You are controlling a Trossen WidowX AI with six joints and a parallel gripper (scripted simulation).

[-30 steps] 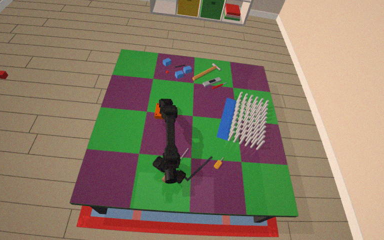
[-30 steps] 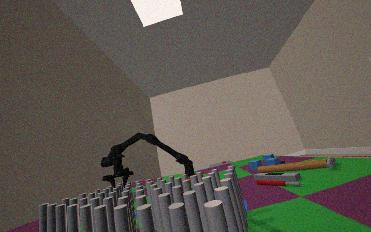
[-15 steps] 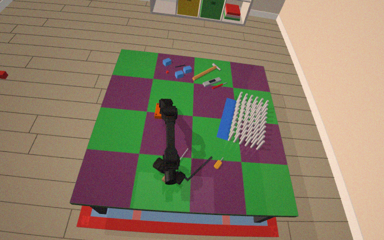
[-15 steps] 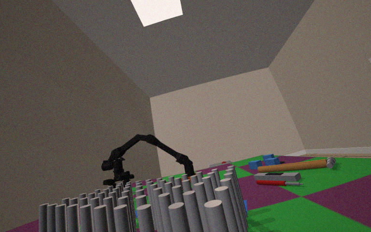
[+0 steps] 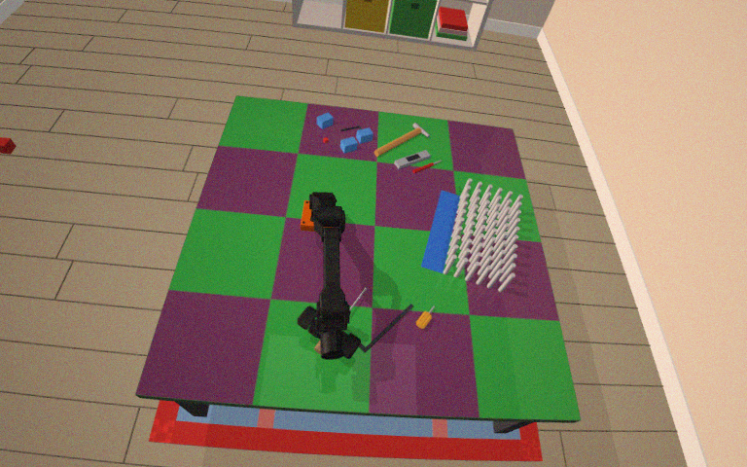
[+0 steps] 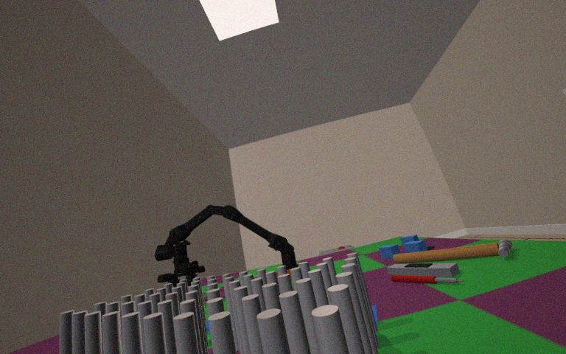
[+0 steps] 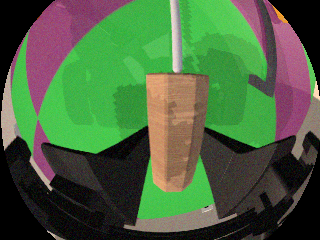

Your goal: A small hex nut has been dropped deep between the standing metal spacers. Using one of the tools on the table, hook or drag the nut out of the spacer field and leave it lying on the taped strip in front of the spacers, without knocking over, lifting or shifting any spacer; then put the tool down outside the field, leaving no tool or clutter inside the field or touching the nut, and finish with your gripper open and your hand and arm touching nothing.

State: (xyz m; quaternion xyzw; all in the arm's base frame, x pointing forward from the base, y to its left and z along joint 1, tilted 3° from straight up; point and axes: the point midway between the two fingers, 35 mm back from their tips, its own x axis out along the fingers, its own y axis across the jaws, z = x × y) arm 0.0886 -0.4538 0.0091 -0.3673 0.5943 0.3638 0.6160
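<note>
The small hex nut cannot be made out in any view; the field of standing grey metal spacers (image 5: 484,233) packs too tightly for anything among the posts to show, and in the exterior view the near rows block the worktop between them. The blue taped strip (image 5: 441,231) lies along the field's edge on the arm's side; only slivers of it peek past the posts in the exterior view.

The black hand (image 7: 175,160) is closed on the tan wooden handle (image 7: 176,130) of a thin metal pick, whose pale shaft (image 7: 175,20) runs straight out ahead over a green square. The dark finger pads sit against either side of the handle. From above, the wrist hides most of the handle, leaving only a tan sliver (image 5: 318,347) at its edge, and the shaft (image 5: 358,298) shows as a faint line beside the black arm (image 5: 331,260).

A black L-shaped hook rod (image 5: 386,328) lies just beside the hand, apart from it. A small orange-handled screwdriver (image 5: 424,318) lies near the rod's far end.

At the far side of the green-and-purple chequered worktop (image 5: 221,341) rest a wooden-handled hammer (image 5: 401,140), a grey rectangular bar (image 5: 411,160), a red-handled screwdriver (image 5: 424,166) and three blue cubes (image 5: 348,144).
</note>
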